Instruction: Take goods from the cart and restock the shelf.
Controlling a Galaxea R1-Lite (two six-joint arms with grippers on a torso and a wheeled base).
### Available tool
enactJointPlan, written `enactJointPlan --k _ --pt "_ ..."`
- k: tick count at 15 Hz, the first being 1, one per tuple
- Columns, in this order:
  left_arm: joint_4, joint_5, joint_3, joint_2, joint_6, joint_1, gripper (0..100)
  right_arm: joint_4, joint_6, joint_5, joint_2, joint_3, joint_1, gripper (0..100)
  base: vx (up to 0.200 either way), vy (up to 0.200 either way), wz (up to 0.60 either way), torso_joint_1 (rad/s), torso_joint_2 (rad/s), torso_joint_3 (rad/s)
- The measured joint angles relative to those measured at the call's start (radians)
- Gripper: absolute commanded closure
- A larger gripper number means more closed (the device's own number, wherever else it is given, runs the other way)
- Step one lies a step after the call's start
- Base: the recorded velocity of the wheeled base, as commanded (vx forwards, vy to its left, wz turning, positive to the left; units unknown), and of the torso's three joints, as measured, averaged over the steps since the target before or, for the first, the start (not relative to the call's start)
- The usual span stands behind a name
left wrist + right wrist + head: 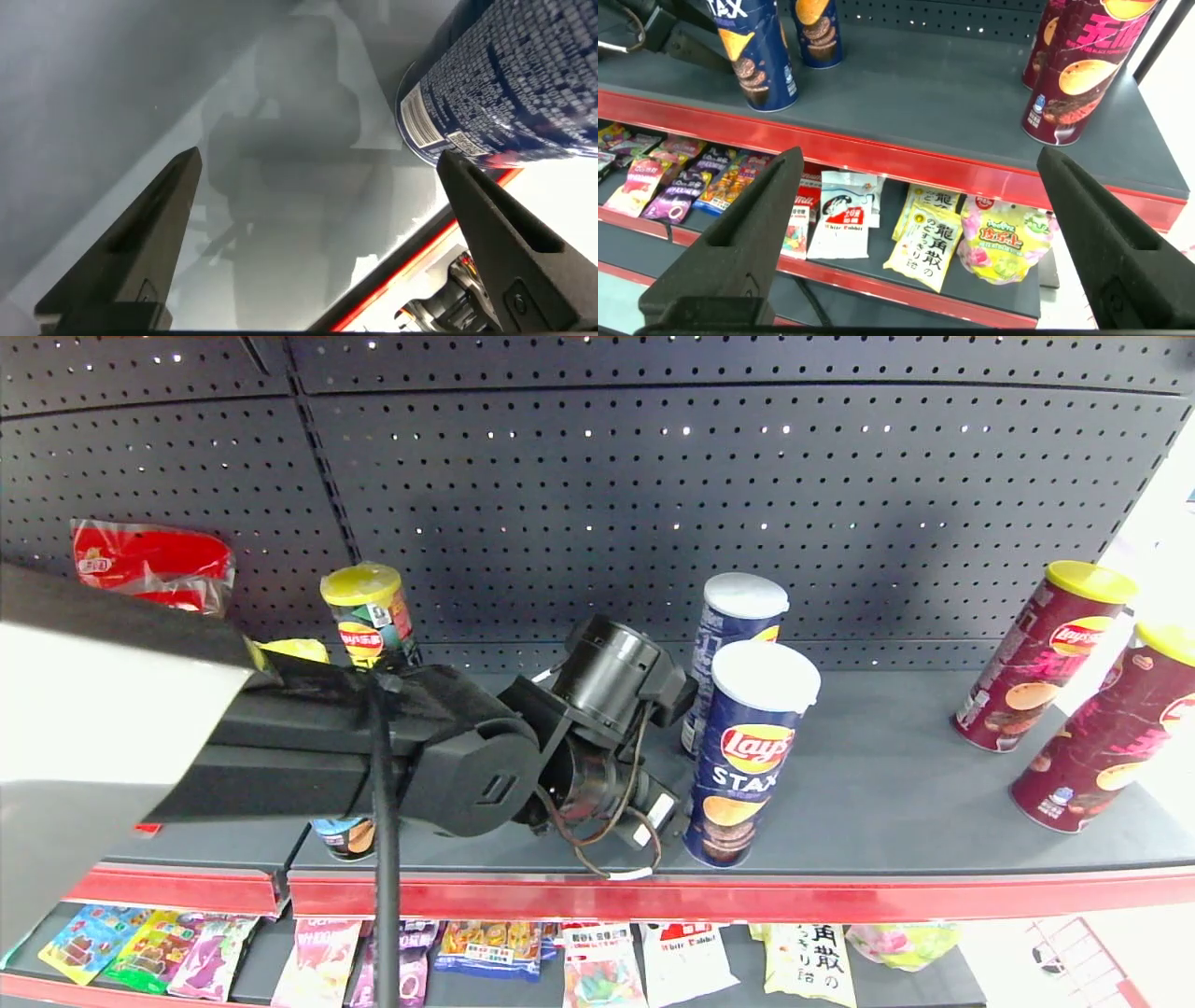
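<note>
Left end effector (320, 159): spread, empty, over shelf (887, 793), beside blue can (747, 756).
Right end effector (920, 154): spread, empty, facing shelf front.

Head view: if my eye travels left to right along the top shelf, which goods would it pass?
red snack bag → yellow-lidded can → blue white-lidded cans, one behind the other → dark-red can → second dark-red can
</note>
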Motion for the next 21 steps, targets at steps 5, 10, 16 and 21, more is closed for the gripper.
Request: enactJointPlan --k 5,10,16,21 --pt "0.000 0.000 -0.002 0.006 -0.002 0.000 0 0.000 0.008 0.000 0.000 0.005 0.000 0 0.000 0.000 0.00 0.000 0.00 0.000" --pt "0.005 -0.002 0.070 -0.078 -0.031 0.009 0 0.000 0.008 0.000 0.003 0.006 0.000 0 0.000 0.000 0.00 0.000 0.00 0.000" --pt "0.052 -0.008 0.281 -0.371 -0.036 0.011 0 0.000 0.006 0.000 0.015 0.019 0.000 0 0.000 0.000 0.00 0.000 0.00 0.000" --pt "0.244 0.030 0.533 -0.857 -0.038 0.101 0 0.000 0.007 -0.051 0.103 -0.016 -0.090 0 0.000 0.000 0.00 0.000 0.00 0.000"
